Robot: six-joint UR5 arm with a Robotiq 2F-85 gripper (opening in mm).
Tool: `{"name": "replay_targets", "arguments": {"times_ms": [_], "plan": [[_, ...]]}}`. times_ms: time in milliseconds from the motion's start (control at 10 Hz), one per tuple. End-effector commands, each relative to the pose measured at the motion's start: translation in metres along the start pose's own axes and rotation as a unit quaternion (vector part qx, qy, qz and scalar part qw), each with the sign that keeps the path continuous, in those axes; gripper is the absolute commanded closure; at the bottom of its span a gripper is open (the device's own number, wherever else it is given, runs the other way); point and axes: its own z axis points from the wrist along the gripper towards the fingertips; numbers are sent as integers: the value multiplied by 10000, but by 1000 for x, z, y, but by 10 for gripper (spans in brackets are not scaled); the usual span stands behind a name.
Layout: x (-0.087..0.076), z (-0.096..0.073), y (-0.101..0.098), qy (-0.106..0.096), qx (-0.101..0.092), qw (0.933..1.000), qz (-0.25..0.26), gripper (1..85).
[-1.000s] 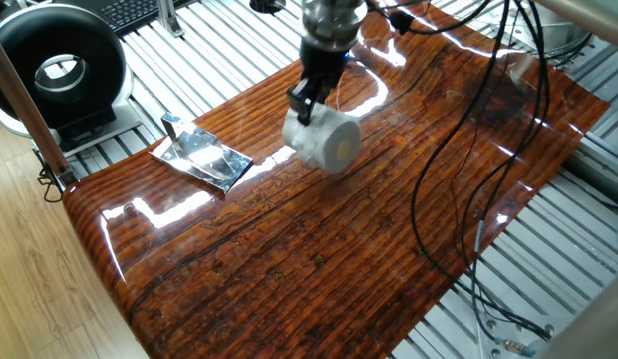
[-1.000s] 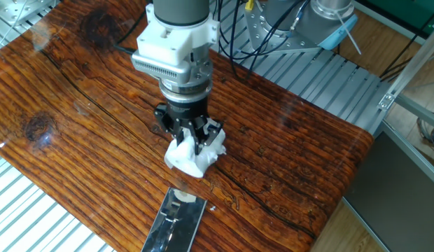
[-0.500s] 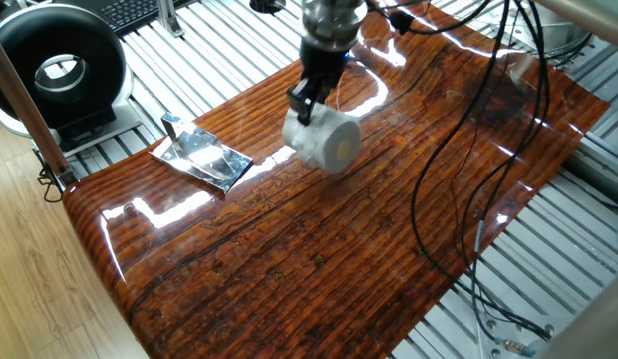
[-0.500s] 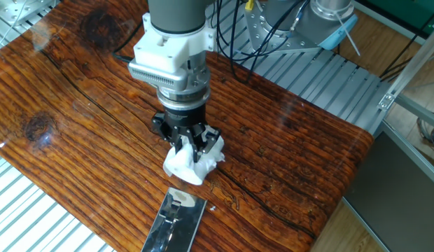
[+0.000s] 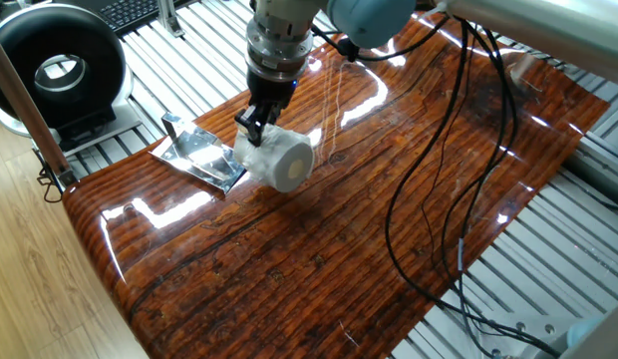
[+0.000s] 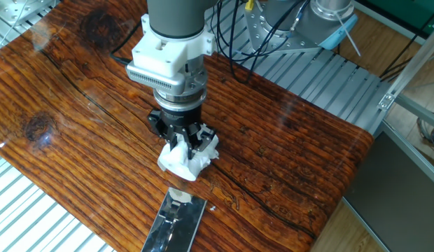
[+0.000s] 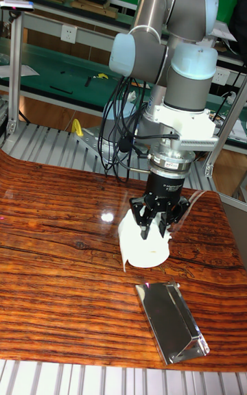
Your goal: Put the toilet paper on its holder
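The end effector (image 5: pixel 255 124) is clamped on the toilet paper (image 5: pixel 278 160), carrying it on its side just above the worktop (image 5: pixel 389 249), right beside the near end of the holder (image 5: pixel 199 155). Pickup looks done; still left is getting the roll's hole over the peg (image 5: pixel 172 127). The fingertips sink into the soft paper, and the hole's line-up with the peg can't be made out
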Motion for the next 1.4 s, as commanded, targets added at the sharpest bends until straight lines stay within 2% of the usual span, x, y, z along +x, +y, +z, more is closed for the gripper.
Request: {"name": "replay_targets", "arguments": {"times_ms": [0, 100, 500, 700, 1000, 1300], "plan": [[-11, -1, -1, -206, -4, 9998, -85, 847], [-10, -1, 4, -185, -98, 9998, -7, 847], [-7, -1, 3, -118, -87, 9998, 94, 847], [-22, 3, 19, -136, -67, 9998, 129, 847], [-28, 7, 21, -194, -74, 9997, 88, 847], [-40, 15, 31, -286, -235, 9993, 110, 847]]}}
